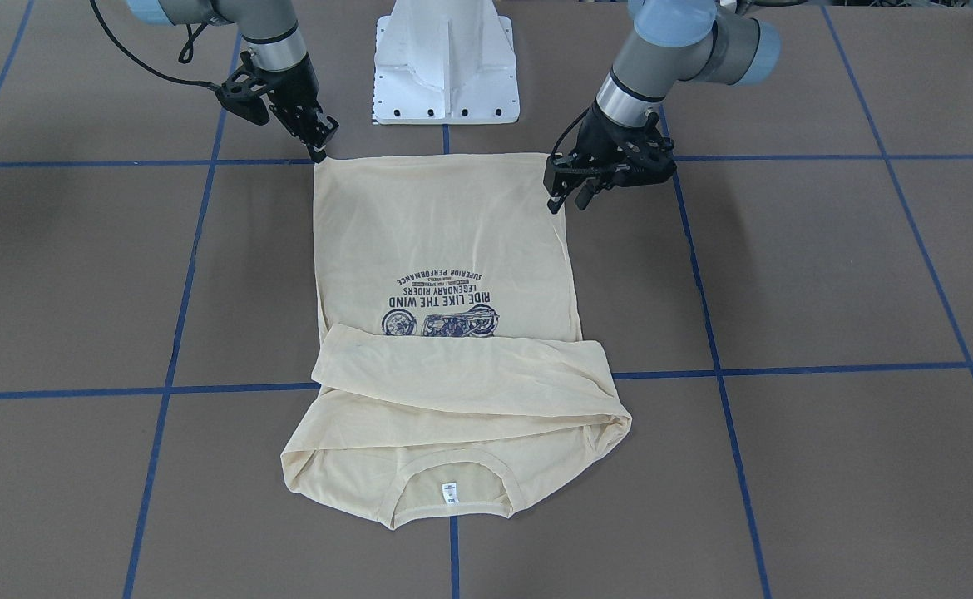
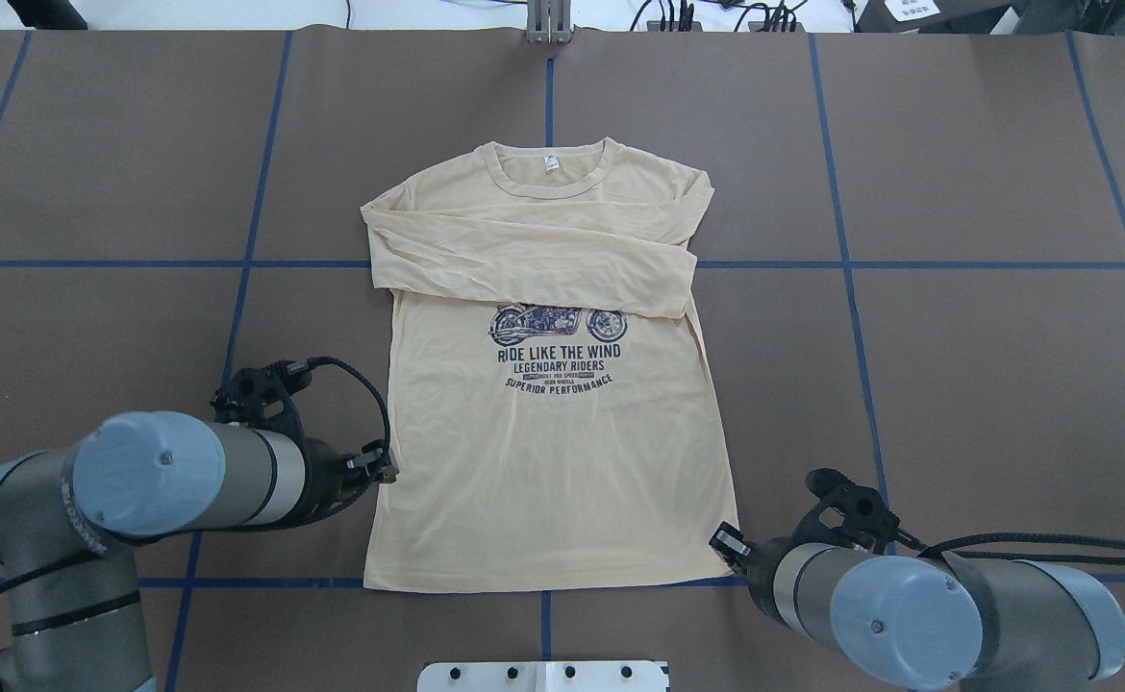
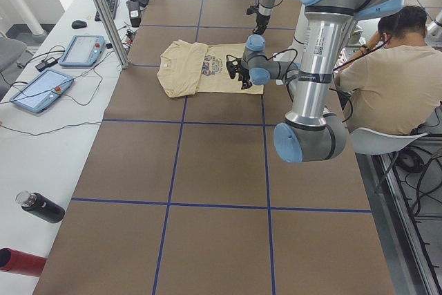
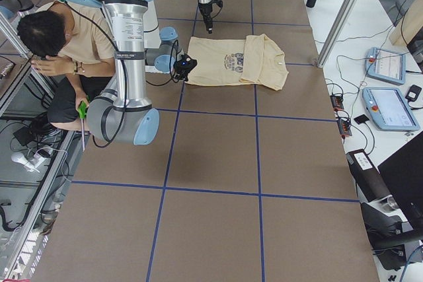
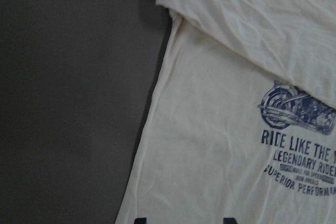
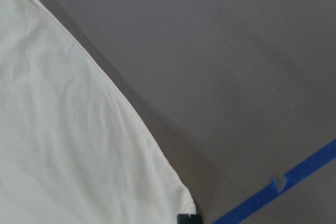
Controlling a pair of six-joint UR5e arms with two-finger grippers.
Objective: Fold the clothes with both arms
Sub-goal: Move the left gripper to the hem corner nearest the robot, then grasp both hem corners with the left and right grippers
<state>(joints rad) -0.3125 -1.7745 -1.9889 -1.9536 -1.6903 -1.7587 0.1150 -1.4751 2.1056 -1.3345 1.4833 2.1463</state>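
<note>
Cream-yellow long-sleeved T-shirt (image 2: 543,461) lies flat on the brown table (image 2: 957,384). Black right pincer (image 1: 320,143) looks clenched at one hem corner (image 1: 324,166); black left pincer (image 1: 568,198), released just up the side edge, should reach the other corner so both lift evenly toward the far collar (image 2: 562,189).

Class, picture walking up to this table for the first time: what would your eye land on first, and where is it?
The pale yellow T-shirt lies flat in the middle of the brown table, its sleeves folded across the chest just over the navy motorcycle print. At the hem end nearest the robot, the left gripper sits at one side edge and the right gripper at the opposite bottom corner.
</note>
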